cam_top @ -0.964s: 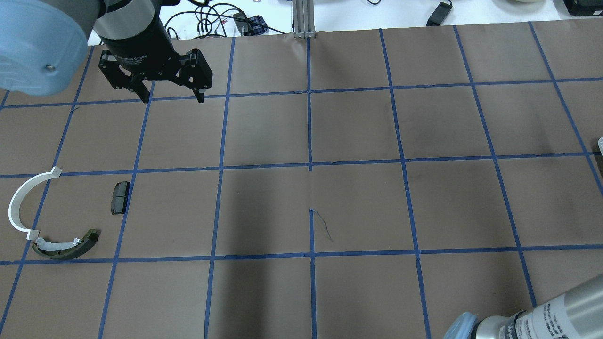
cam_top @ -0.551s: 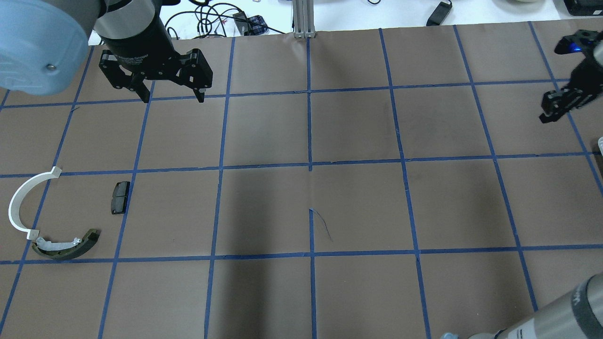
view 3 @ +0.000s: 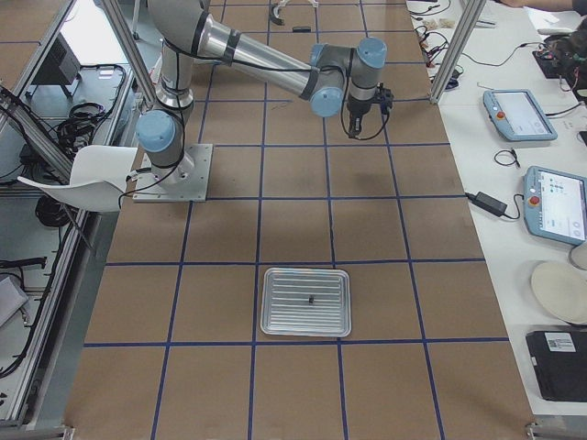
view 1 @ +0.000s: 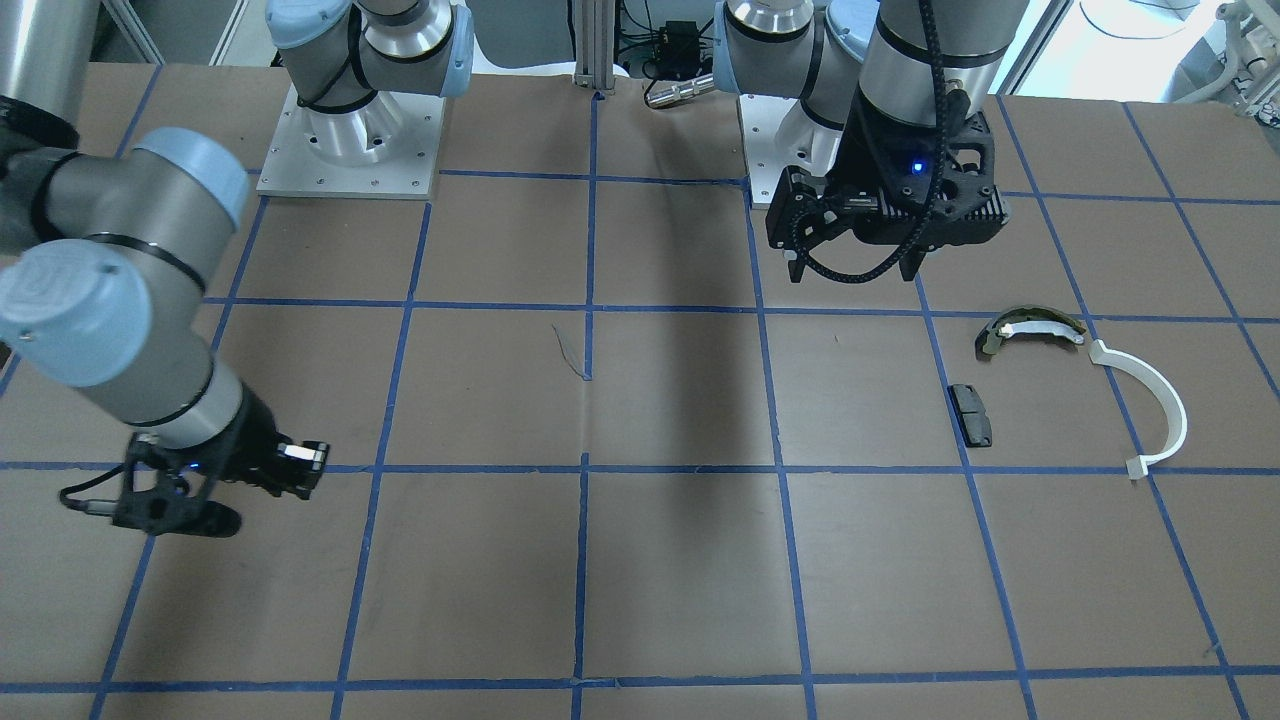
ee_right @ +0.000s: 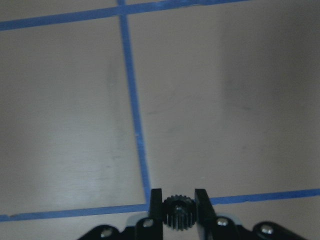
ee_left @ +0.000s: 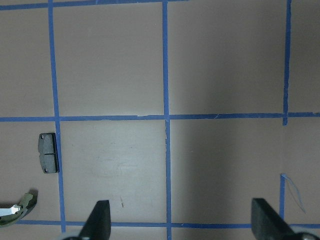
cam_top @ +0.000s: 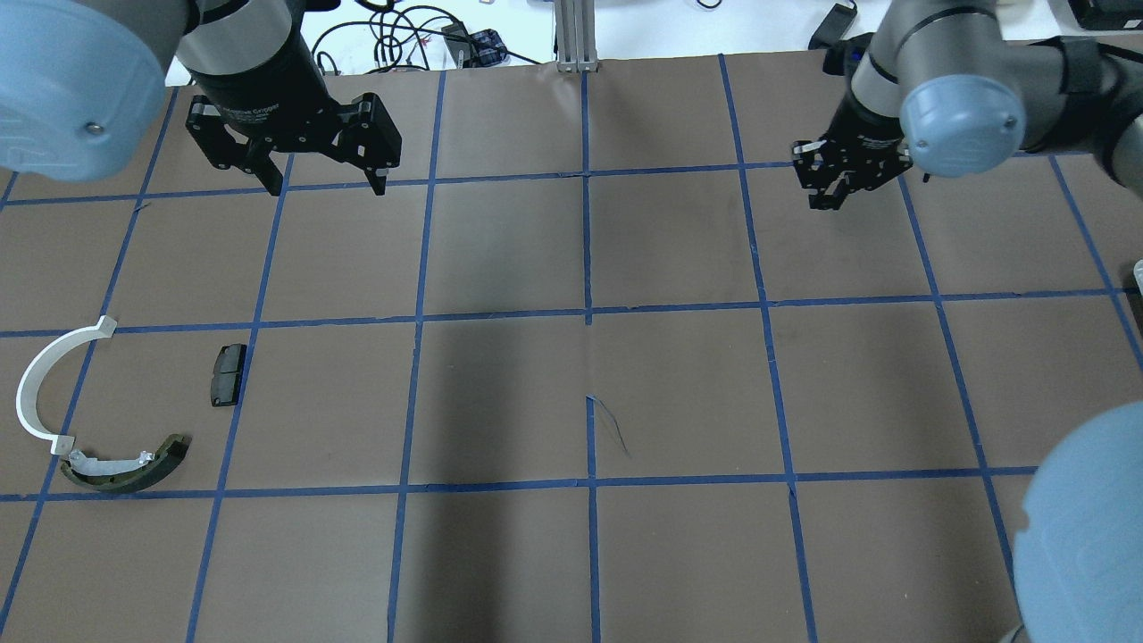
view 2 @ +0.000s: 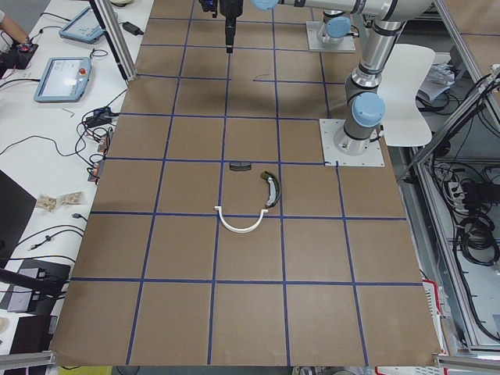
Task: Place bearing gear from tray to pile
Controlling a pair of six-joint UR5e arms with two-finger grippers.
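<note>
Nearest the robot's base, on its left side of the brown paper tabletop with its blue tape grid, lies the pile. The curved olive-and-white brake shoe has one end of the thin white half-ring arc just beside it; I cannot tell whether they touch. The small black rectangular pad lies a little apart, against a tape line.

Well away, at the robot's right end of the tabletop, sits the flat silver metal tray, with one dark speck in it too small to make out.

Farther out, the right arm reaches forward with its wrist turned down. The right gripper hangs above the tabletop near a tape crossing. Its fingers are drawn in tight on the small black toothed bearing gear, which is pinched between the fingertips, clear of the tray and well apart from the pile.

Across from it, the left arm stands with its wrist pointing straight down. The left gripper is spread wide with nothing in it, above the tabletop beyond the pad.
</note>
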